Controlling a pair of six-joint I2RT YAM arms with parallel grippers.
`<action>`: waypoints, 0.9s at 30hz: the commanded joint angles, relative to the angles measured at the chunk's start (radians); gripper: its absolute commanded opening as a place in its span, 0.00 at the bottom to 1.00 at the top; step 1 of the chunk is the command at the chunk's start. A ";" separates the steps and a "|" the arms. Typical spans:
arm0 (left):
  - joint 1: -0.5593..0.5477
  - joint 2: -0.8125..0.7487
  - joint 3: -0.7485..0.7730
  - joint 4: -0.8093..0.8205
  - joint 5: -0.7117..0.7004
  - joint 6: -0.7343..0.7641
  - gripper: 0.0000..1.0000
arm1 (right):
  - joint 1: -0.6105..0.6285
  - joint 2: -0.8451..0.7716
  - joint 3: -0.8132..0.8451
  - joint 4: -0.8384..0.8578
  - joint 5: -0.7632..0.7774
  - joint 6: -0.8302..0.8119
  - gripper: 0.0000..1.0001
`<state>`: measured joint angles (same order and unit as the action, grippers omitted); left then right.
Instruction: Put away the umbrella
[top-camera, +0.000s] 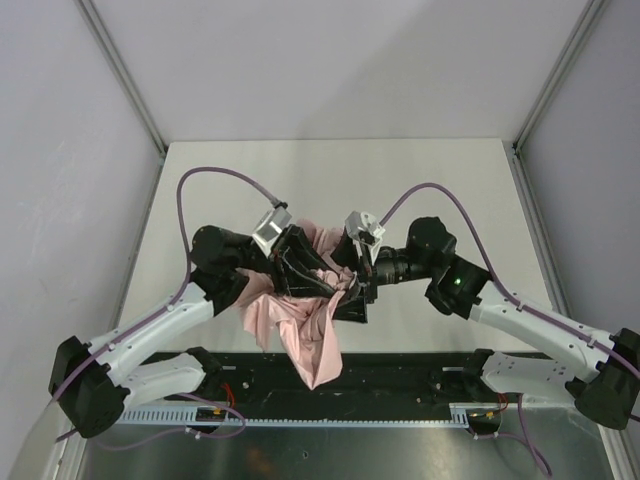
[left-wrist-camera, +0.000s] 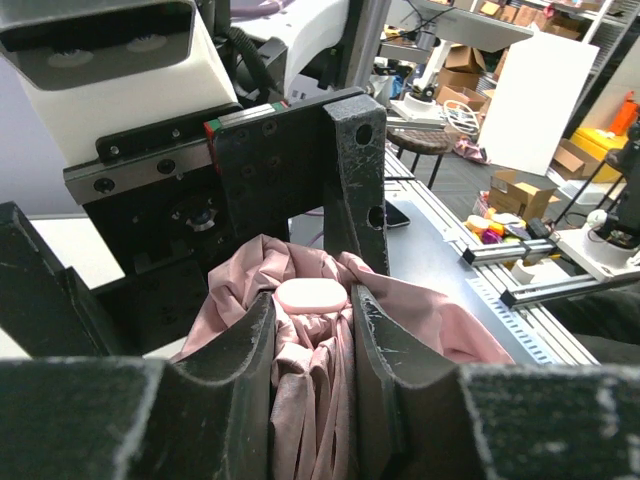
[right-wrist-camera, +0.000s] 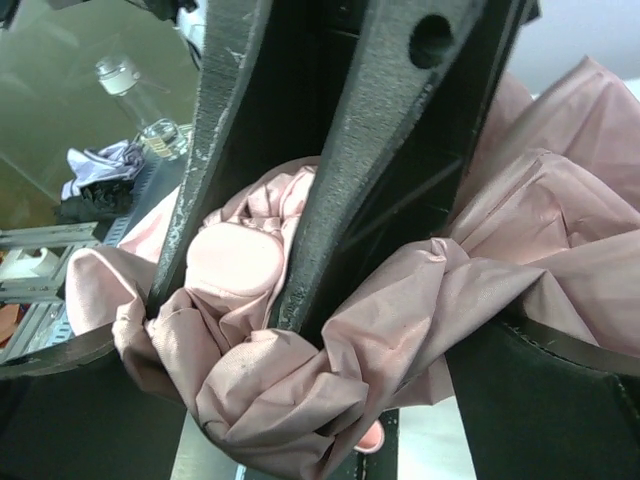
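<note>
The umbrella (top-camera: 315, 345) is a crumpled pale pink bundle held above the table between both arms, with loose fabric hanging toward the near edge. My left gripper (top-camera: 305, 270) is shut on the umbrella (left-wrist-camera: 440, 320); its two fingers (left-wrist-camera: 385, 370) pinch the gathered folds just below a smooth pink oval end piece (left-wrist-camera: 312, 294). My right gripper (top-camera: 355, 290) faces it from the right and is open. In the right wrist view its fingers (right-wrist-camera: 540, 400) stand wide apart around the umbrella (right-wrist-camera: 400, 290) and around the left gripper's clamped fingers, with the oval end piece (right-wrist-camera: 235, 262) between those. The shaft is hidden.
The pale table (top-camera: 450, 180) is walled on the left, right and back. A black rail (top-camera: 400, 375) runs along the near edge by the arm bases. Purple cables (top-camera: 215, 175) arc above both arms.
</note>
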<state>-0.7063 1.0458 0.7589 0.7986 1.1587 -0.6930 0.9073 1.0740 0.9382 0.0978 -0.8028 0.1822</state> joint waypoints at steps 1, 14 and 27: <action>-0.070 0.003 0.013 0.136 -0.122 0.000 0.00 | 0.047 0.013 -0.041 0.304 0.013 0.047 0.96; -0.191 0.056 0.057 0.178 -0.197 -0.002 0.00 | 0.113 -0.062 -0.112 0.443 -0.033 0.188 0.26; -0.076 0.079 0.110 0.126 -0.275 -0.132 0.96 | 0.100 -0.270 -0.181 0.161 0.147 0.131 0.00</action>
<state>-0.8734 1.0981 0.8158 0.9668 1.0645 -0.8402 0.9871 0.8413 0.7662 0.3298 -0.7345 0.3279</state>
